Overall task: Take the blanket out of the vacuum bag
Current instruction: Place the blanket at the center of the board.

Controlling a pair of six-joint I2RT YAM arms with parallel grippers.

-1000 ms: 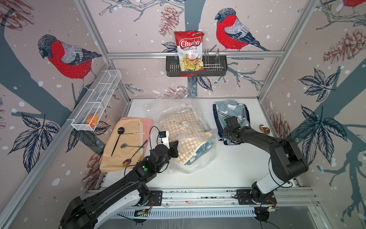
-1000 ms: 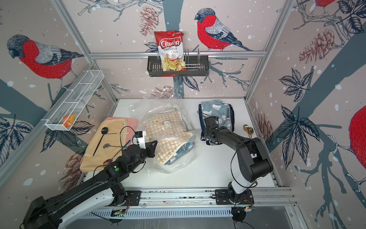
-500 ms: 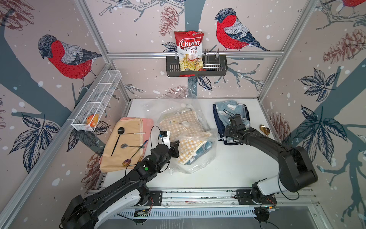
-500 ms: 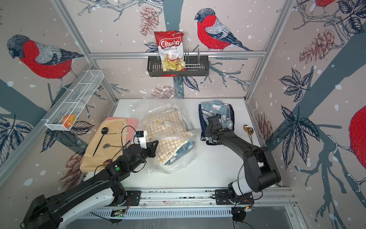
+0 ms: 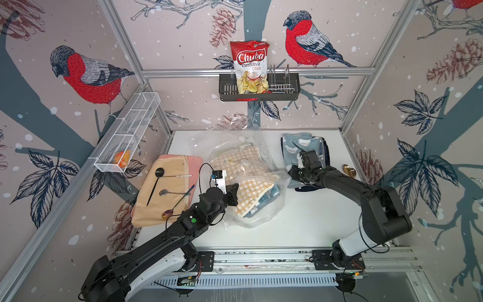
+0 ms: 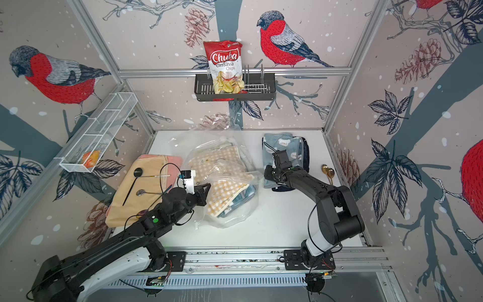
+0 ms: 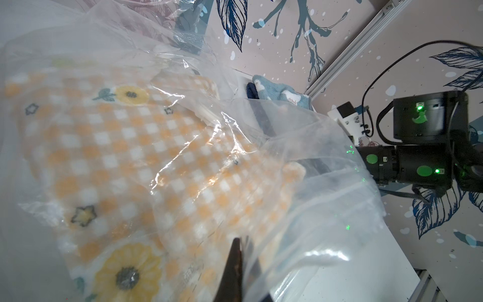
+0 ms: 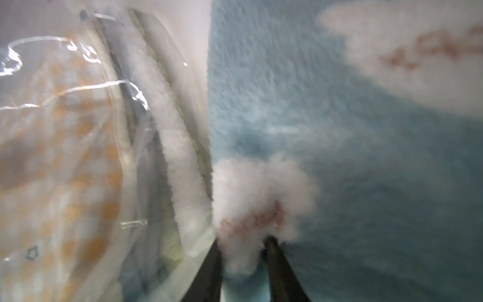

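The vacuum bag lies crumpled mid-table, clear and crinkly. An orange-and-white checked blanket shows through it, with blue fabric under it near the bag's mouth. My left gripper is shut on the bag's plastic edge. A fluffy blue blanket lies outside the bag at the right. My right gripper is at that blanket's near left corner, jaws apart, with a white tuft of it between the fingers.
A folded peach cloth with three spoons on it lies at the left. Two gold spoons rest by the right wall. On the back wall hangs a black basket with a chips bag; a white wire shelf lines the left wall.
My right gripper moved left and rose a little at the blue blanket's left edge. The left arm and the bag have stayed as they were.
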